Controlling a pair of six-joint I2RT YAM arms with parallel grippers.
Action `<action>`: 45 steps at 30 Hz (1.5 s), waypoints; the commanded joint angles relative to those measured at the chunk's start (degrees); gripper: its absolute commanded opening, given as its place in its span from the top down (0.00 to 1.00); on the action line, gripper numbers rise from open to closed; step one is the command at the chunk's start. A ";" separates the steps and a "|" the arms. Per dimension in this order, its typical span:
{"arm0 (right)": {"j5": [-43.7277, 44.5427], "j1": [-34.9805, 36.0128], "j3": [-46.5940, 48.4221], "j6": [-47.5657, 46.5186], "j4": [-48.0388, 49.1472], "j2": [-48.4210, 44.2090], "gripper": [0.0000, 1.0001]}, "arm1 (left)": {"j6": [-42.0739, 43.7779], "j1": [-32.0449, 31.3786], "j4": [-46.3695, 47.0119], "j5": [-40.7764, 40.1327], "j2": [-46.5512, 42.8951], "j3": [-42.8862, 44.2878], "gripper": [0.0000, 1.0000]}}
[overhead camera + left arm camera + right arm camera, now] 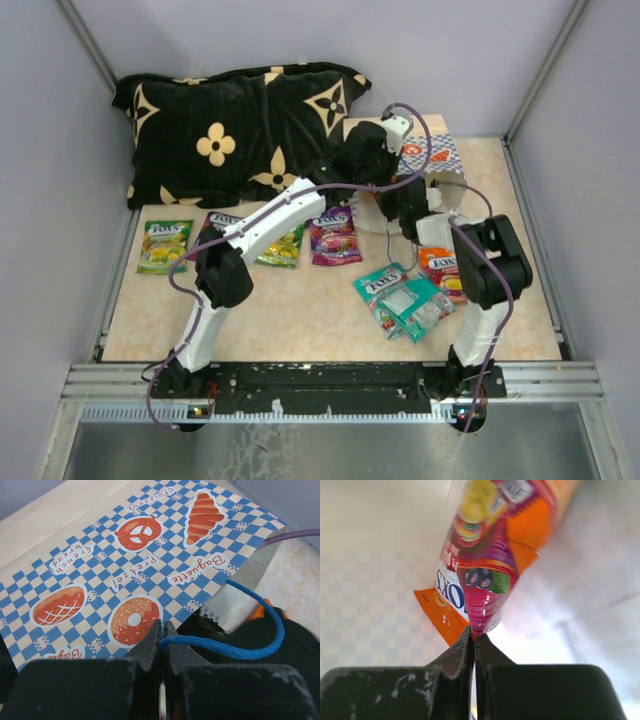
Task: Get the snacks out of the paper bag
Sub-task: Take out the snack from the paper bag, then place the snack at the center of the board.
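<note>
The paper bag lies on its side at the back right, its blue-and-white checkered side filling the left wrist view. My left gripper is shut on the bag's blue cord handle. My right gripper is inside the bag's cream interior, shut on the edge of a magenta and orange snack packet. Several other packets lie on the table: green, green, magenta, teal and orange.
A black cushion with tan flowers lies across the back left. Grey walls stand close on the left, back and right. Both arms cross over the middle right of the table near the bag's mouth.
</note>
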 commanded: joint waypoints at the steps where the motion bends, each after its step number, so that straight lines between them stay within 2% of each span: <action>1: -11.51 1.53 -4.25 -15.43 -4.16 -15.58 1.00 | 0.66 0.82 1.00 -0.87 -0.77 0.59 1.00; 9: -12.99 3.53 -6.82 -32.70 -35.30 -42.96 1.00 | 1.39 2.29 1.52 -1.31 -0.49 1.23 1.00; 16: -15.43 3.62 -6.41 -37.52 -57.57 -57.79 1.00 | 2.24 2.85 1.93 -2.16 1.40 3.08 1.00; 24: -10.07 3.66 -7.69 -37.03 -71.40 -68.27 1.00 | 6.53 2.85 13.20 -6.45 1.22 1.94 1.00; 28: -9.11 3.63 -10.25 -37.23 -73.03 -70.17 1.00 | 8.29 2.85 17.70 -7.86 2.20 5.98 1.00; 31: -7.60 3.70 -12.52 -38.07 -72.03 -70.26 0.99 | 9.31 2.85 24.32 -8.04 0.95 4.32 1.00; 34: -7.27 3.71 -13.21 -39.33 -70.91 -69.65 0.87 | 10.58 2.85 27.92 -8.16 0.93 4.88 1.00; 41: -5.82 3.88 -8.07 -41.93 -69.91 -68.97 0.36 | 16.70 2.85 34.36 -10.18 2.85 7.93 1.00; 43: -3.30 3.88 -5.71 -42.12 -68.09 -68.96 0.28 | 18.93 2.85 36.64 -10.36 3.17 7.99 1.00; 45: -0.18 3.88 -5.33 -41.87 -63.60 -68.95 0.25 | 20.92 2.85 38.53 -10.53 3.51 8.12 1.00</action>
